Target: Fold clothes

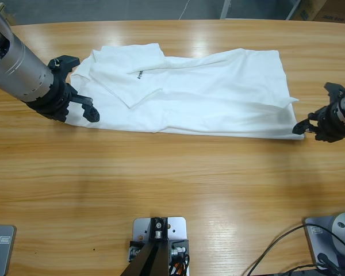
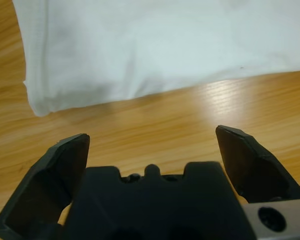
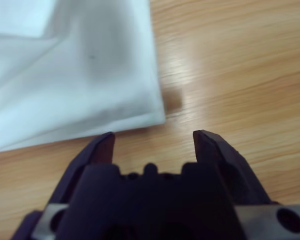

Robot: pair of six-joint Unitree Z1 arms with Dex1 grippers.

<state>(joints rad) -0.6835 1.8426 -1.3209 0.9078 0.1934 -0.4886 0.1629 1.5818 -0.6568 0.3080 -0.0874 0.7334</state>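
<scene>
You see the white T-shirt [image 1: 201,95] lying flat across the far half of the wooden counter [image 1: 172,190], partly folded, with one sleeve turned over its body near the small dark print. The left gripper [image 1: 79,86] sits at one end of the shirt, jaws spread wide and empty, with the shirt's corner [image 2: 40,102] just ahead of them. The right gripper [image 1: 316,118] sits at the opposite end, jaws apart and holding nothing, just short of the hem corner [image 3: 157,117]
</scene>
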